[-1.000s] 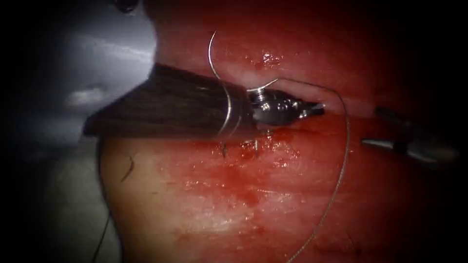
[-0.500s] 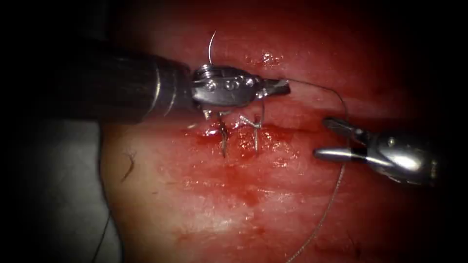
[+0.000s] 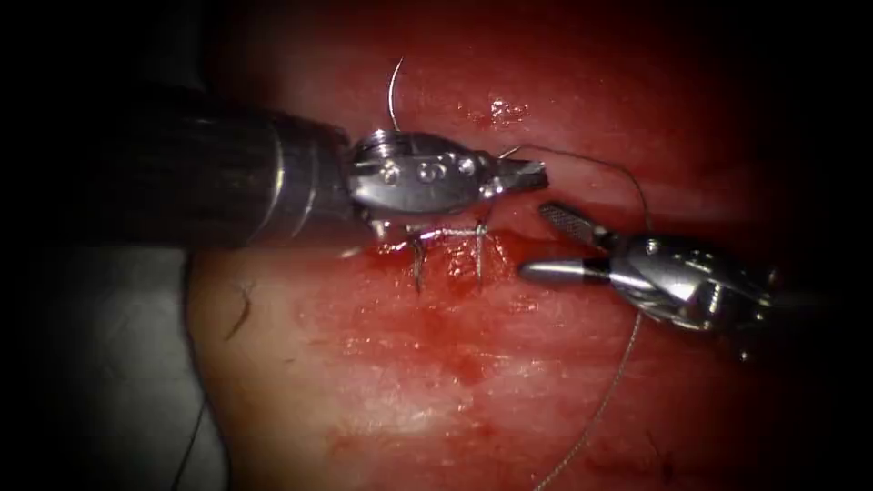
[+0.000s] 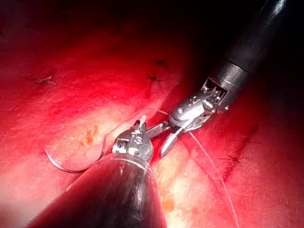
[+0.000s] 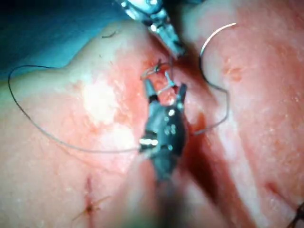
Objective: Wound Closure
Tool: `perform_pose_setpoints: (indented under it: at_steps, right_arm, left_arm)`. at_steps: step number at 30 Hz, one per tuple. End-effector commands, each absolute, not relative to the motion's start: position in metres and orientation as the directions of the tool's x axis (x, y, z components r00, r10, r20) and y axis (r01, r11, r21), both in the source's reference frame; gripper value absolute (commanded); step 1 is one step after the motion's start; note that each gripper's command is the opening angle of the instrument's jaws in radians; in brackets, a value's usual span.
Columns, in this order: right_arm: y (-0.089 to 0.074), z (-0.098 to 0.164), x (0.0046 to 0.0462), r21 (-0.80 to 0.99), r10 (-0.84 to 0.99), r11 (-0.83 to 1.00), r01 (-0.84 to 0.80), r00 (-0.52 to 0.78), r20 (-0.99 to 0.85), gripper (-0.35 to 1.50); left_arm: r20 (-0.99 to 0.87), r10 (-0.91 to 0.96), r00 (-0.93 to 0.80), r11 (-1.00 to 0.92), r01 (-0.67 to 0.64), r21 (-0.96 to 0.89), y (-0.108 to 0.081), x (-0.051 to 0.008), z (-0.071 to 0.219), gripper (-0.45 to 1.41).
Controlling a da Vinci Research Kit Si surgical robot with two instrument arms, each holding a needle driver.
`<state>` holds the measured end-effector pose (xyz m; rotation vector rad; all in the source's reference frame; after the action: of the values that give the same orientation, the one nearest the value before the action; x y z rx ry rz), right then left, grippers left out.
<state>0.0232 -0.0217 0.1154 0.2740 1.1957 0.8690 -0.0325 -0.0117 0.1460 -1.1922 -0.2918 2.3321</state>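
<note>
Red wet tissue (image 3: pixel 436 364) | left gripper (image 3: pixel 523 173) clamps thread (image 3: pixel 618 382) | right gripper (image 3: pixel 550 241) apart, empty | needle (image 3: pixel 393 95) free

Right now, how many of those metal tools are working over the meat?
2. The left tool comes in from the left above the cut, jaws shut on thread. The right tool comes from the right, jaws open, holding nothing.

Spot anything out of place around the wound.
The needle lies loose on the tissue above the cut, not driven in, held by neither tool. The left tool is shut on the thread; the right tool is open and empty.
</note>
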Motion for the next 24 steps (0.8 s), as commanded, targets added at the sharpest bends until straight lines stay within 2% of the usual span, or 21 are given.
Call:
perform_pose_setpoints:
  at_steps: [1, 11, 24]
  right_arm:
    - [-0.0225, 0.1159, 0.0243, 0.614, 0.714, 0.656, -0.439, 0.097, -0.693, 1.14]
    - [-0.0211, 0.1164, 0.0284, 0.602, 0.694, 0.679, -0.421, 0.1, -0.713, 1.13]
    - [-0.0195, 0.1178, 0.0302, 0.595, 0.692, 0.676, -0.435, 0.095, -0.716, 1.11]
  left_arm:
    - [-0.694, 0.525, -0.492, -0.85, -0.336, -0.405, -0.0124, -0.0331, 0.1469, -0.45]
    - [-0.695, 0.522, -0.495, -0.852, -0.338, -0.399, -0.0122, -0.0327, 0.1475, -0.45]
    - [-0.702, 0.52, -0.487, -0.854, -0.314, -0.415, -0.0123, -0.0325, 0.1476, -0.45]
